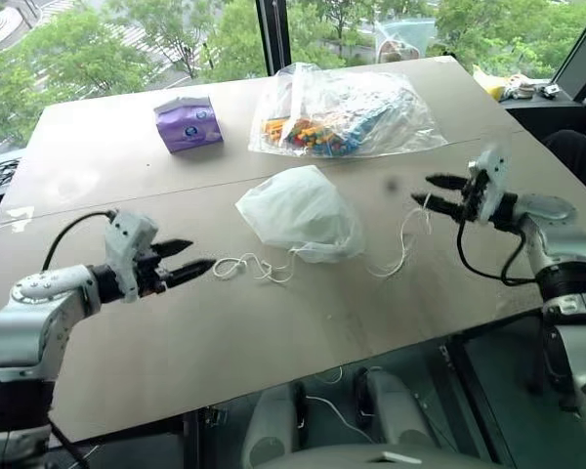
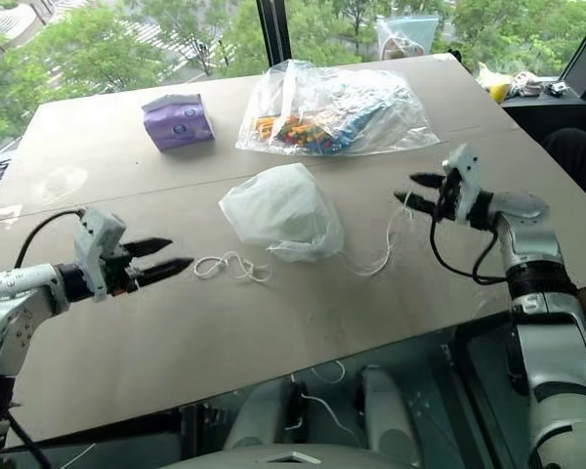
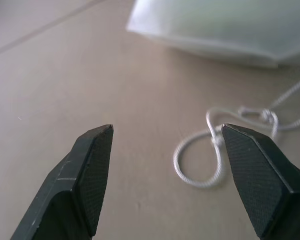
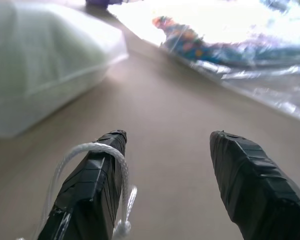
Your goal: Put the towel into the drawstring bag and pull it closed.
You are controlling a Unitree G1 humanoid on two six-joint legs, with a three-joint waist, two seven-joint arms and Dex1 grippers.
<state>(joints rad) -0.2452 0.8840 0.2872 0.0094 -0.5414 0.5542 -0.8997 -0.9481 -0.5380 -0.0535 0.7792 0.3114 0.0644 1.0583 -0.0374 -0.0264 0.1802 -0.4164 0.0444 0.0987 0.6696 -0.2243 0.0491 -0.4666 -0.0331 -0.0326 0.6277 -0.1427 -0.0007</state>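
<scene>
The drawstring bag [image 1: 298, 210] lies bulging in the middle of the table, its mouth gathered on the near side. The towel is hidden, apart from a faint green tint through the bag's fabric [image 3: 215, 25]. One white cord [image 1: 249, 266] trails in loops from the bag towards my left gripper [image 1: 200, 254], which hovers open just short of the cord's end [image 3: 210, 150]. Another cord [image 1: 405, 239] runs from the bag to my right gripper [image 1: 423, 189]. That gripper stands open to the bag's right, with a loop of cord [image 4: 90, 150] draped over one finger [image 4: 97, 175].
A clear plastic bag of colourful sticks [image 1: 342, 112] lies behind the drawstring bag. A purple packet [image 1: 188, 123] sits at the back left. Small items [image 1: 513, 88] rest at the table's far right corner. The table's front edge [image 1: 273, 391] runs below both arms.
</scene>
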